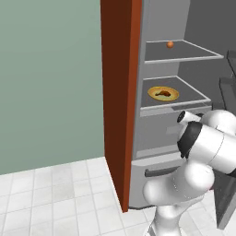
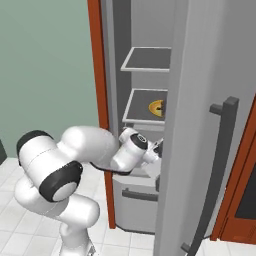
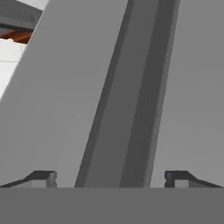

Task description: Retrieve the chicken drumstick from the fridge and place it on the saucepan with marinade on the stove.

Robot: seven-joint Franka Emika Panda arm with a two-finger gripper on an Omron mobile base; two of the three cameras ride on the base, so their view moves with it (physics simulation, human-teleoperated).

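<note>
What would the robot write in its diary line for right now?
fridge: door open | chicken drumstick: on yellow plate, lower shelf | gripper: open, empty, beside the door

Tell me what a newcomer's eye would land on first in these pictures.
First, the open fridge beside the red-brown wood panel, with the chicken drumstick on a yellow plate on the lower shelf and a small orange ball on the shelf above. Then the white arm reaching toward the fridge door, its gripper open.

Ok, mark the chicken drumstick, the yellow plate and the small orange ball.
chicken drumstick [image 1: 162, 93], left base view, brown middle.
yellow plate [image 1: 154, 89], left base view, bare rim.
small orange ball [image 1: 170, 44], left base view, its centre.
</note>
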